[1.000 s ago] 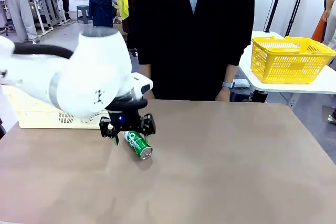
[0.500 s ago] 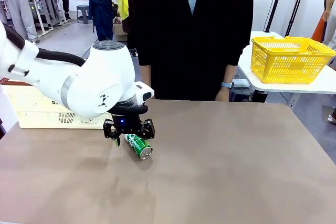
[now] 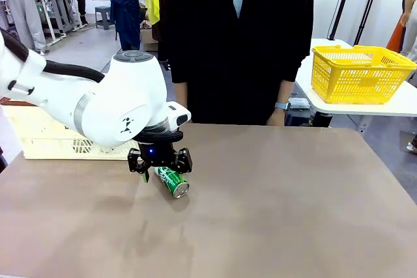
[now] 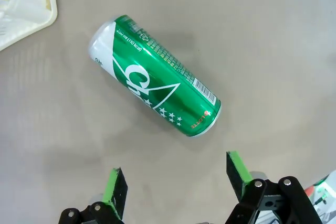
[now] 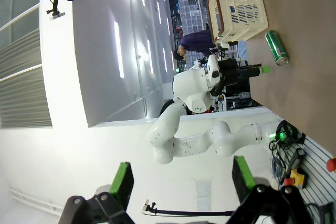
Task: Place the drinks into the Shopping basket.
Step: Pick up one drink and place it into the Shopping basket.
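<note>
Green can (image 4: 154,83) lying at 12 o'clock of wide left fingers (image 4: 115,186); rotate to straddle its body, descend squarely

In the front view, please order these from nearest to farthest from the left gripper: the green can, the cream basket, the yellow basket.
1. The green can, lying on the table just under the open left gripper.
2. The cream basket, behind the arm at the table's left edge.
3. The yellow basket, on another table at far right.
</note>
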`<state>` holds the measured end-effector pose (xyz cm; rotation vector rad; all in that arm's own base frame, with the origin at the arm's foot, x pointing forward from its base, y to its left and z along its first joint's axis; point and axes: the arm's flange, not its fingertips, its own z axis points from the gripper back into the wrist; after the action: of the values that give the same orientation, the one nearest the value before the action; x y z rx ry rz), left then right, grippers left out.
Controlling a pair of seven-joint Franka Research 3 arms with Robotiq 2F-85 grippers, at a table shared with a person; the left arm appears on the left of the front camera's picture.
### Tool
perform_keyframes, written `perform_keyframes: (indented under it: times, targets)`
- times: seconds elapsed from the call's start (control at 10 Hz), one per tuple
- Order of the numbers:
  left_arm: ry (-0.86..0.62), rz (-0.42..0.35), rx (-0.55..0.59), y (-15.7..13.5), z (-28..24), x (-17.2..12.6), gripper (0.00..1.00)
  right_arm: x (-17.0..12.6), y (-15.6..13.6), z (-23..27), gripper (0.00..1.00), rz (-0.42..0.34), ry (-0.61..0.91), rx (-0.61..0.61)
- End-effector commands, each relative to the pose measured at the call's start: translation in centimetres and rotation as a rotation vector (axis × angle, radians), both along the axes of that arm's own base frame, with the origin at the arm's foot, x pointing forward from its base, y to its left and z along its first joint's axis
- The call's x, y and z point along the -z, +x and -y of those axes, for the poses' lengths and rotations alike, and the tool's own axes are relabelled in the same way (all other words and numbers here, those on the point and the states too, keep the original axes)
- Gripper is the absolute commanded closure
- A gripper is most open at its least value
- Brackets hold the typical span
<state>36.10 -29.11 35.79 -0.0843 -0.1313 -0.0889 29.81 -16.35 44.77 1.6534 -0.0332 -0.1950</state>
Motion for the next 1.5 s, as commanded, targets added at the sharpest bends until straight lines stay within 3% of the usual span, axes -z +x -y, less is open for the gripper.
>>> perform_keyframes:
  times: [0.0,0.2,0.4,0.7,1.1,1.4]
  targets:
    - [0.027,-0.029,-0.209,1.2,1.0,0.1,0.0,-0.7,0.0,0.0,0.0,-0.017,0.013,0.002]
    - [0.079,-0.002,-0.532,2.6,2.9,0.1,0.0,-0.7,0.0,0.0,0.0,-0.017,0.013,0.002]
    - [0.053,-0.007,-0.671,3.5,4.0,-0.4,0.0,-0.7,0.0,0.0,0.0,-0.017,0.013,0.002]
    - [0.015,-0.09,-0.711,5.6,4.7,0.7,0.0,-0.7,0.0,0.0,0.0,-0.017,0.013,0.002]
    - [0.015,-0.025,-0.679,7.0,4.5,2.6,0.0,-0.7,0.0,0.0,0.0,-0.017,0.013,0.002]
    - [0.045,-0.036,-0.649,7.4,4.4,4.9,0.0,-0.7,0.0,0.0,0.0,-0.017,0.013,0.002]
